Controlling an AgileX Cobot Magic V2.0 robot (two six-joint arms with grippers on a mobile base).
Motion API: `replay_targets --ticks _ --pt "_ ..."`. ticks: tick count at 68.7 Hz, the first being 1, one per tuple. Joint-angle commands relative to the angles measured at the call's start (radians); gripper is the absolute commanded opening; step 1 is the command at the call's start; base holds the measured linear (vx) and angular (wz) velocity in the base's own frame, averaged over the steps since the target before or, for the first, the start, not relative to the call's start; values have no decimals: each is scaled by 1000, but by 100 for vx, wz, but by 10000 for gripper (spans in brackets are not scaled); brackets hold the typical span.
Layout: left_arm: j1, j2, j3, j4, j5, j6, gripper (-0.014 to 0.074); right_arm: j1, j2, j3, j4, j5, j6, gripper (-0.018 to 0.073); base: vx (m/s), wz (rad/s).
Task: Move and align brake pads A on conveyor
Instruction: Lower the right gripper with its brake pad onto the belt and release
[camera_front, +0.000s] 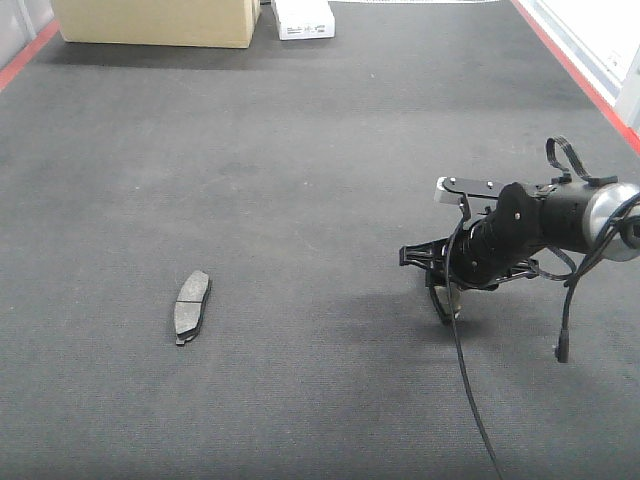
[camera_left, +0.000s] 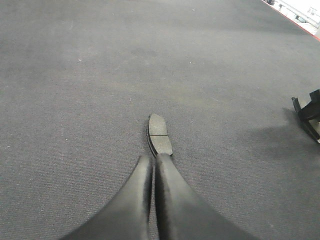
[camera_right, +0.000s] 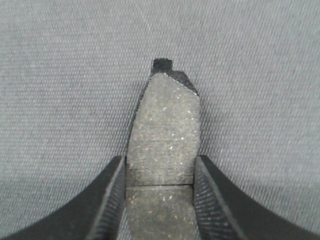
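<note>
Gripping brake pad (camera_right: 165, 130) with right fingers (camera_right: 110, 200); left fingers (camera_left: 135, 200) clenched, empty; red-edged felt conveyor (camera_front: 300, 150), cardboard box (camera_front: 155, 20) beyond.

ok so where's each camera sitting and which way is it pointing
Front view: above the near end, looking forward and down the conveyor; shows the right gripper and a loose brake pad.
Left wrist: low behind the shut left gripper, facing along the conveyor.
Right wrist: looking down between its fingers, clamped on the held brake pad.
Front and left wrist both show the loose brake pad and right gripper.
</note>
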Motion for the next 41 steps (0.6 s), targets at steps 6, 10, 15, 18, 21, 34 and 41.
replay_targets --ticks 6,10,15,18,21,34,41 --pt "-6 8 -26 4 -67 -5 -6 1 -53 -30 5 -30 -2 358 0 0" --pt "-6 8 -26 4 -67 -5 -6 1 -61 -30 5 -27 -2 384 0 0" --pt "-6 8 -26 4 -67 -5 -6 1 -78 -30 1 -18 -2 403 0 0" --pt "-6 8 -26 4 -67 -5 -6 1 -98 -30 -6 -7 -2 407 0 0" --pt "-6 8 -26 4 -67 -5 -6 1 -119 -30 -17 1 -6 407 0 0" --pt "-6 8 -26 4 -67 -5 -6 -1 -277 -30 -107 56 -13 400 0 0" --pt "-6 8 -26 4 -67 -5 -6 -1 -383 -27 -159 111 -13 378 0 0"
